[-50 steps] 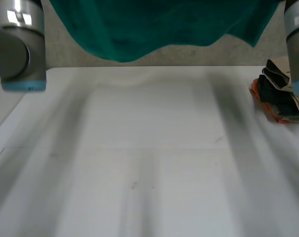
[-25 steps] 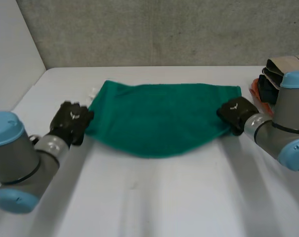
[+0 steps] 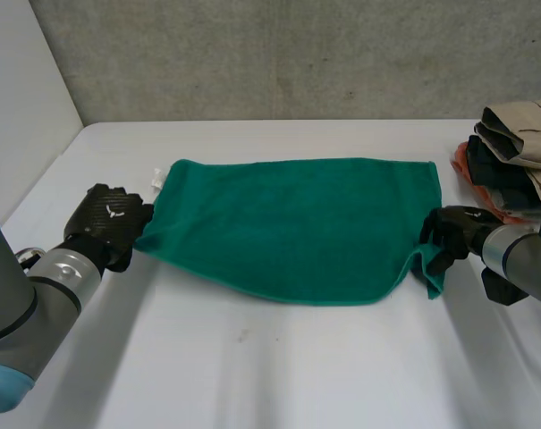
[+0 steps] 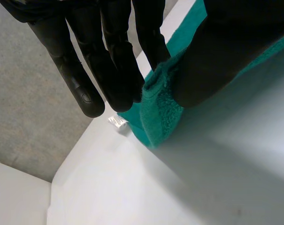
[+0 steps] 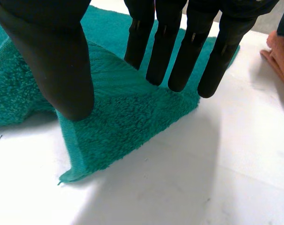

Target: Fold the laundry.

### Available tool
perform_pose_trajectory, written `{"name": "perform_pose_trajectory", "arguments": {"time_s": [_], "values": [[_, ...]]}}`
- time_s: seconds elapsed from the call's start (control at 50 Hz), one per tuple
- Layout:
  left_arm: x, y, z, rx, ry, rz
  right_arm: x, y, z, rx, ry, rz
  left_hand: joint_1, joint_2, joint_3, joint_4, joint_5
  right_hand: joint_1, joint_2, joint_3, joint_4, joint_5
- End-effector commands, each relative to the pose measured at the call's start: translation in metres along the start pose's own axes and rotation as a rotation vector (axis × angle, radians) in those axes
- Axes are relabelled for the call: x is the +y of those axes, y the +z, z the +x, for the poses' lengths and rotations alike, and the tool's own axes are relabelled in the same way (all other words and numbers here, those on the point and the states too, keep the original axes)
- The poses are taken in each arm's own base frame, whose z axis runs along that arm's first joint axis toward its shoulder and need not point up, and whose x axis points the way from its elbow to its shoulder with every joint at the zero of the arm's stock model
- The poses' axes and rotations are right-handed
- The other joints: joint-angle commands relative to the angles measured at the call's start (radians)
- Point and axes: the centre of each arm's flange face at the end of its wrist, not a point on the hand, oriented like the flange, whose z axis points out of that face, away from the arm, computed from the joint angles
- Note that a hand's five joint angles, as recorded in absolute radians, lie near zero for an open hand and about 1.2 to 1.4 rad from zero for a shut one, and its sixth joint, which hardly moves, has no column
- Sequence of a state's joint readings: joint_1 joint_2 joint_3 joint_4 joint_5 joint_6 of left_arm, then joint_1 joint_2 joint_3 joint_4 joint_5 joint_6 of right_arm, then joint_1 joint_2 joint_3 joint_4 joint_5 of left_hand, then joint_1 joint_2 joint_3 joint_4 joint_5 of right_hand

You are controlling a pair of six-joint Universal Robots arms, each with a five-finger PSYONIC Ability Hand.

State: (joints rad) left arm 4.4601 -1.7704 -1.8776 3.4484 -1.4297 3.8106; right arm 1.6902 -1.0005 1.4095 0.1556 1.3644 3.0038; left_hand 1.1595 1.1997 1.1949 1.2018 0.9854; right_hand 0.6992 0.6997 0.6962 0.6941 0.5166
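Note:
A green towel (image 3: 288,223) lies spread flat across the white table (image 3: 279,366). My left hand (image 3: 105,223) is at the towel's near left corner. In the left wrist view its fingers (image 4: 109,56) and thumb pinch that bunched corner (image 4: 160,103). My right hand (image 3: 453,234) is at the near right corner, which stands up in a small fold. In the right wrist view its fingers (image 5: 179,47) are straight and apart from the thumb (image 5: 52,56). The raised towel corner (image 5: 123,126) sits loose between them.
A pile of folded clothes (image 3: 511,152) in tan, black and orange sits at the table's right edge, just behind my right arm. A small white tag (image 3: 156,177) sticks out at the towel's far left corner. A grey wall closes the far side.
The towel hung high in front of the camera, then came down and was pulled flat towards me. My right hand's fingers have moved away from the thumb.

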Motion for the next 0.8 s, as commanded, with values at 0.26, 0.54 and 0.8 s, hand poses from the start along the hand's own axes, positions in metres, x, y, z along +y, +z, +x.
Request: {"name": "perform_pose_trajectory", "arguments": {"time_s": [0.26,0.54,0.8], "values": [[-0.013,0.003,-0.003,-0.015,-0.012,0.040,-0.010,-0.031,-0.004,0.018,-0.017,0.074,0.237,0.197,0.201,0.194,0.236,-0.224,-0.224,-0.221,-0.219,-0.216],[-0.019,0.004,-0.001,-0.008,-0.011,0.062,0.011,-0.049,-0.009,0.027,-0.026,0.068,0.237,0.197,0.201,0.194,0.236,-0.180,-0.180,-0.177,-0.175,-0.172],[-0.020,0.006,-0.004,-0.015,-0.048,0.067,0.028,-0.004,0.001,0.095,-0.022,0.096,0.237,0.197,0.201,0.194,0.236,-0.142,-0.142,-0.139,-0.136,-0.134]]}}
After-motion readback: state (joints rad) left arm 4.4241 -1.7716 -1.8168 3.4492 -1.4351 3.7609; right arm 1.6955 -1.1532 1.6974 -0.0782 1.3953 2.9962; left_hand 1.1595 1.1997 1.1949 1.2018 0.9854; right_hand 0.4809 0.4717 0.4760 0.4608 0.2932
